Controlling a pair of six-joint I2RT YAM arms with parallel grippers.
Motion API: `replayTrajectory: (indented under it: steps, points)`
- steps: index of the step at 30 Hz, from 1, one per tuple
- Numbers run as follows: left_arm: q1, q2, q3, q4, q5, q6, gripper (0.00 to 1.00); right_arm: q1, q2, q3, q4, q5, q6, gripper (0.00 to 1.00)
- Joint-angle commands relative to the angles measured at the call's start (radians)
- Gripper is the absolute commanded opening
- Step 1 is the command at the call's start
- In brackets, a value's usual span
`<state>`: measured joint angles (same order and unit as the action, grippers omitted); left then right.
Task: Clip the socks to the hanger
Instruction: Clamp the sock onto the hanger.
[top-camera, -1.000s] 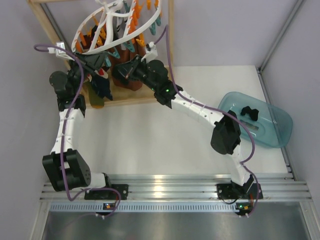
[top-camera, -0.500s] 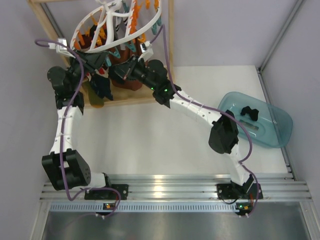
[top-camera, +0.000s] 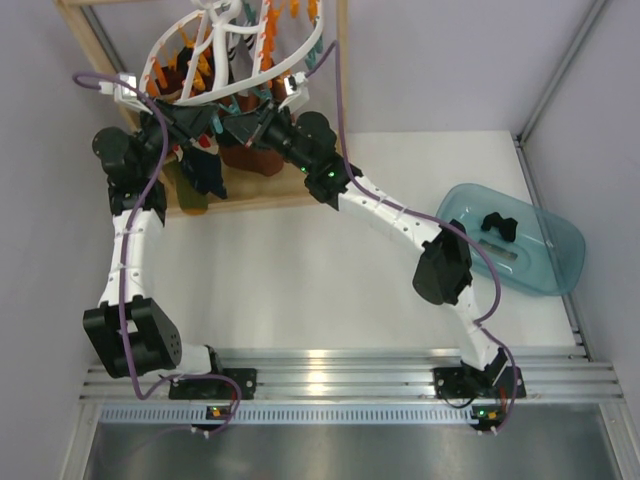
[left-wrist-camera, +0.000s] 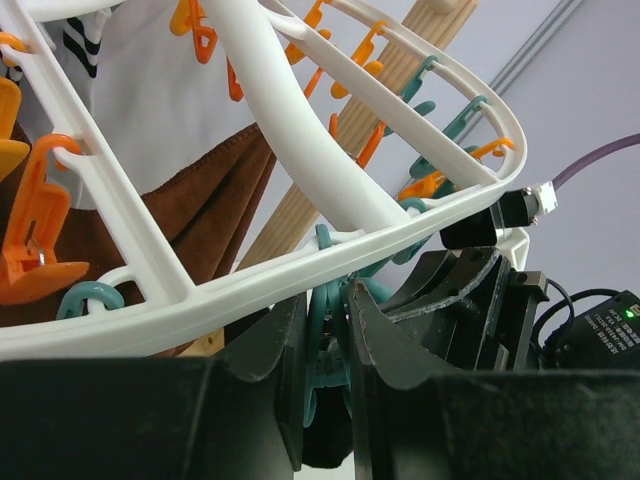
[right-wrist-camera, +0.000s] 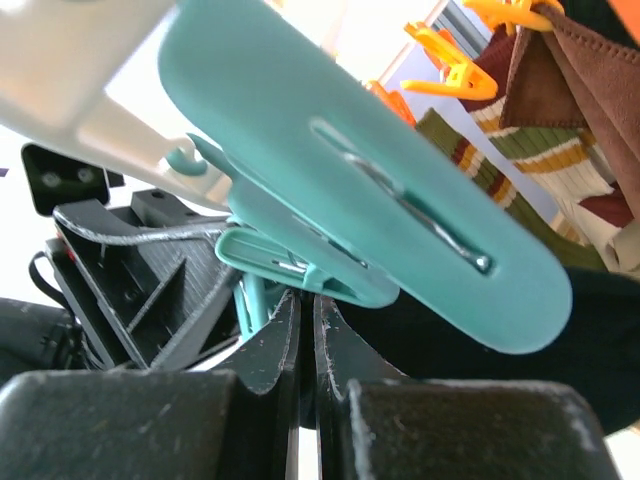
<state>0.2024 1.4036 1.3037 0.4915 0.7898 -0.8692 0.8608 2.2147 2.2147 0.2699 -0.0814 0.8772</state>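
White tabletop (top-camera: 300, 280), wooden frame (top-camera: 262, 201) at back with round hanger (left-wrist-camera: 290, 105) hung on it. Found left gripper (left-wrist-camera: 326, 312) nipped narrowly on teal clip (left-wrist-camera: 325, 247), right gripper (right-wrist-camera: 303, 300) pressed shut beside black sock (right-wrist-camera: 480, 370); second sock (top-camera: 497, 223) in tub (top-camera: 560, 250). Feared grip slipping, clip snapping shut before sock got in.

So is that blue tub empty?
Not empty: one black sock lies inside the teal tub, seen from the top camera.

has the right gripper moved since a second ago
Yes. In the top view the right gripper has shifted away from the wooden frame's near rail, toward the far side and closer in under the hanger.
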Motion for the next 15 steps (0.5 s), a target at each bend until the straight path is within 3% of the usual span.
replayTrajectory:
  steps: [1, 13, 14, 15]
  points:
    - [-0.014, -0.002, 0.029, -0.004, 0.149, 0.038, 0.00, -0.002, 0.000, 0.068, 0.066, 0.017, 0.028, 0.00]
    - [-0.015, -0.005, 0.012, 0.055, 0.152, -0.001, 0.00, 0.003, -0.012, 0.059, 0.061, -0.018, 0.078, 0.00]
    - [-0.015, -0.003, 0.009, 0.059, 0.152, -0.005, 0.01, 0.004, -0.012, 0.060, 0.063, -0.018, 0.078, 0.00]
    - [-0.014, -0.003, 0.008, 0.062, 0.151, -0.011, 0.11, 0.004, -0.010, 0.062, 0.064, -0.018, 0.080, 0.00]
